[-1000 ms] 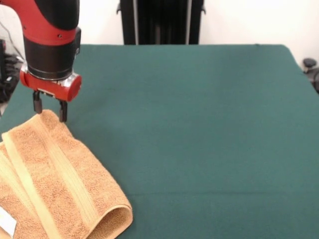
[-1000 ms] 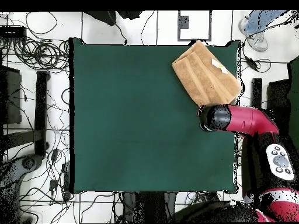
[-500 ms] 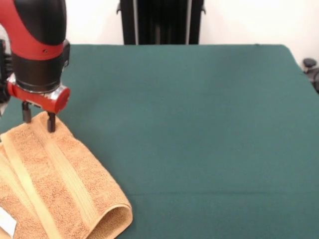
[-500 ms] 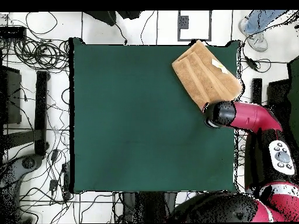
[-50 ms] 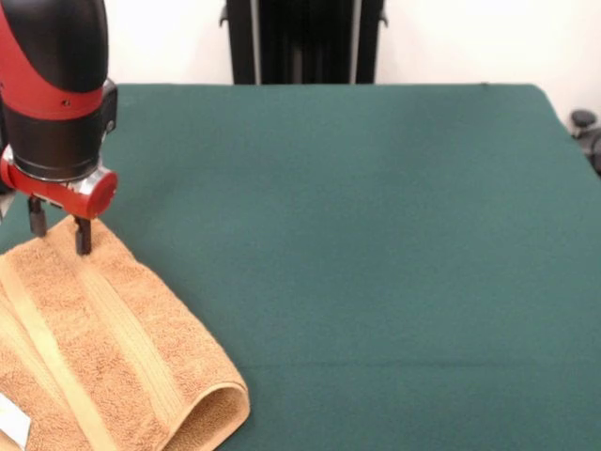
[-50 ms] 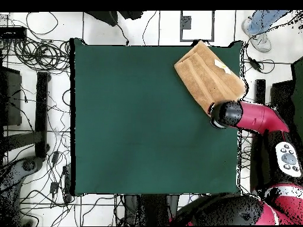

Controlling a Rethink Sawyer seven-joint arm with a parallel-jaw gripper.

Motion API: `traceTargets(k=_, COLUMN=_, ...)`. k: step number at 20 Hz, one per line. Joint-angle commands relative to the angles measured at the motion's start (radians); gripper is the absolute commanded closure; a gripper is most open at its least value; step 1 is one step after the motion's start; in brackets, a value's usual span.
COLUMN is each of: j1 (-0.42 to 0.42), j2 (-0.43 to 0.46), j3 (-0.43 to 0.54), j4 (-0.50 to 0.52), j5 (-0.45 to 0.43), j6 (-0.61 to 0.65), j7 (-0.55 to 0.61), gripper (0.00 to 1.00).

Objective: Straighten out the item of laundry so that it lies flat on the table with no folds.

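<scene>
The item of laundry (image 5: 103,348) is a tan-orange towel, folded over on itself at the near left of the table (image 5: 376,235), with a rounded fold along its front edge and a white tag (image 5: 9,427) at the lower left. My gripper (image 5: 59,227) is open at the towel's far corner, one finger on each side of the tip and the fingertips at cloth level. From overhead, the towel (image 6: 207,74) lies at an angle in the table's (image 6: 142,118) upper right corner, and the arm's wrist (image 6: 226,114) covers the gripper at the towel's lower corner.
The towel lies close to the table's edges (image 6: 239,71) in that corner. A black stand (image 5: 300,42) rises behind the far edge. Cables (image 6: 35,53) cover the floor on the overhead left. A person's leg and shoe (image 6: 260,26) show at the overhead top right.
In the front view the gripper has moved left and down, from just behind the towel's far corner to straddling it. The towel's far end has shifted slightly left.
</scene>
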State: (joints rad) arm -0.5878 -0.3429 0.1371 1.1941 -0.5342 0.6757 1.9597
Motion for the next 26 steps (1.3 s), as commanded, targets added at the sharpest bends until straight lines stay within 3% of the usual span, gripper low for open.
traceTargets(k=1, j1=0.001, j2=0.066, j3=0.072, j4=0.044, j5=0.014, j6=0.039, j7=-0.082, gripper=0.0)
traceTargets(k=13, j1=-0.087, j2=0.271, j3=0.141, j4=-0.073, j5=0.2, j6=0.226, j7=-0.079, gripper=0.0)
traceTargets(k=26, j1=-0.094, j2=0.345, j3=0.155, j4=-0.095, j5=0.276, j6=0.195, j7=-0.115, gripper=0.0)
